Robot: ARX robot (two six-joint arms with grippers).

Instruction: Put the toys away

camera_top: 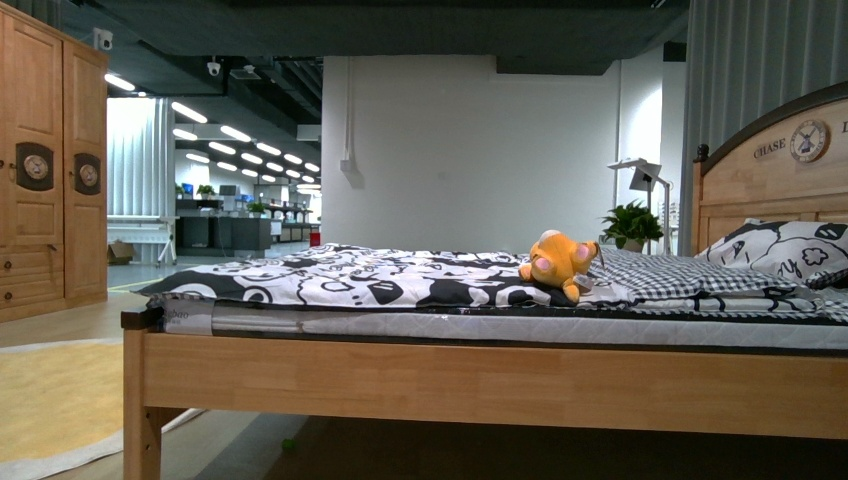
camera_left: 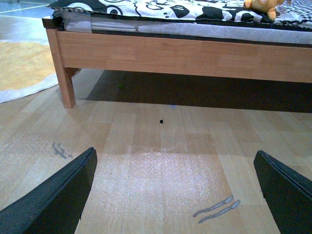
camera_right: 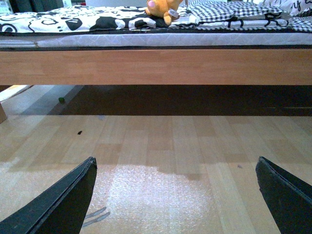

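An orange-yellow plush toy (camera_top: 557, 262) with pink eye patches lies on its side on the bed's black-and-white quilt (camera_top: 380, 275), near the checked sheet. The same toy (camera_left: 263, 6) shows at the edge of the left wrist view, and again on the mattress in the right wrist view as the toy (camera_right: 163, 9). My left gripper (camera_left: 178, 192) hangs open low over the wooden floor, well short of the bed. My right gripper (camera_right: 178, 192) is open too, over bare floor in front of the bed rail. Neither arm appears in the front view.
The wooden bed frame (camera_top: 480, 380) spans the front view, with a headboard (camera_top: 770, 175) and pillows (camera_top: 790, 250) at the right. A wardrobe (camera_top: 50, 170) stands far left, a yellow rug (camera_top: 50, 395) lies beside the bed leg (camera_left: 66, 83). A potted plant (camera_top: 632, 225) stands behind.
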